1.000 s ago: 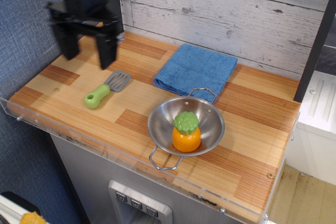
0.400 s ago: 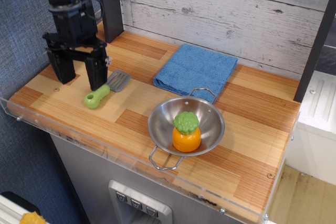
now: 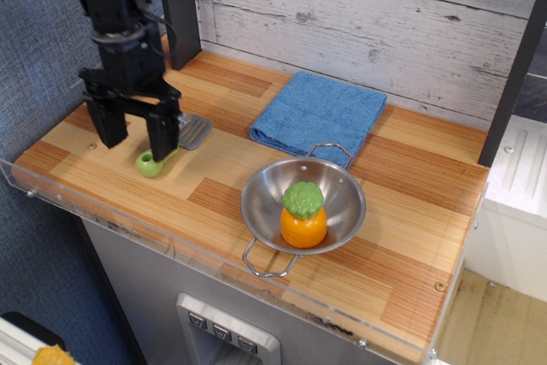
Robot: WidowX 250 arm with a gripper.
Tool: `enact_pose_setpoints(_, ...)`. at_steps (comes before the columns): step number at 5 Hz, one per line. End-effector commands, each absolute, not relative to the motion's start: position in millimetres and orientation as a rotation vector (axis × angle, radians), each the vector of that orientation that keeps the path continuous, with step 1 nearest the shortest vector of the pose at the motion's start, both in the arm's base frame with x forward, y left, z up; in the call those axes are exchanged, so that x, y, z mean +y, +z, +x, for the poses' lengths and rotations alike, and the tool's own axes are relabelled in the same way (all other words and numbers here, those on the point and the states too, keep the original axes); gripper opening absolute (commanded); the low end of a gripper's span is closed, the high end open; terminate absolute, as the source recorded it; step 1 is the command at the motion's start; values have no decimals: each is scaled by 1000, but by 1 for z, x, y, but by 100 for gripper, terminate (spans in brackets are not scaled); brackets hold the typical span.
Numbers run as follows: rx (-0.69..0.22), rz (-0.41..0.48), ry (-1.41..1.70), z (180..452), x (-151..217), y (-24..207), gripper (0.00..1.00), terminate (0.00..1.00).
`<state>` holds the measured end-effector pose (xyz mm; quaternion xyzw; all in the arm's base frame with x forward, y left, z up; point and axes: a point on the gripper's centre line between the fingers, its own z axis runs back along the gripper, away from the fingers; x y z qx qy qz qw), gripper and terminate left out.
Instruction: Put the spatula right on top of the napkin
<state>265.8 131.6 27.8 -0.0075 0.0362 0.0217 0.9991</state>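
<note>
The spatula (image 3: 150, 162) lies flat on the wooden counter at the left, its light-green handle end towards the front and its grey slotted blade (image 3: 196, 131) towards the back right. My black gripper (image 3: 137, 140) is open, fingers pointing down, standing low over the handle; the right finger (image 3: 164, 135) hides the middle of the handle, the left finger stands apart to its left. The napkin (image 3: 319, 112), a folded blue terry cloth, lies at the back middle, to the right of the spatula, with nothing on it.
A steel bowl (image 3: 333, 181) with two wire handles stands in front of the napkin and holds an orange toy with a green top (image 3: 303, 214). A clear plastic rim (image 3: 128, 224) edges the counter's front. A dark post (image 3: 175, 6) stands at the back left.
My gripper has come down and forward towards the spatula and now stands over its handle. The spatula, napkin and bowl have not moved.
</note>
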Motion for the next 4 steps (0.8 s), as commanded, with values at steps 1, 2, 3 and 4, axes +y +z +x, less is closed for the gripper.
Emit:
enact_pose_setpoints(1, -20, 30, 33, 272, 134, 34, 100, 0)
enact_pose_setpoints(2, -20, 14, 19, 279, 129, 29, 100, 0)
enact_pose_setpoints(3, -46, -35, 27, 285, 129, 25, 100, 0)
enact_pose_setpoints(4, -73, -60, 8, 286, 127, 25, 0, 0)
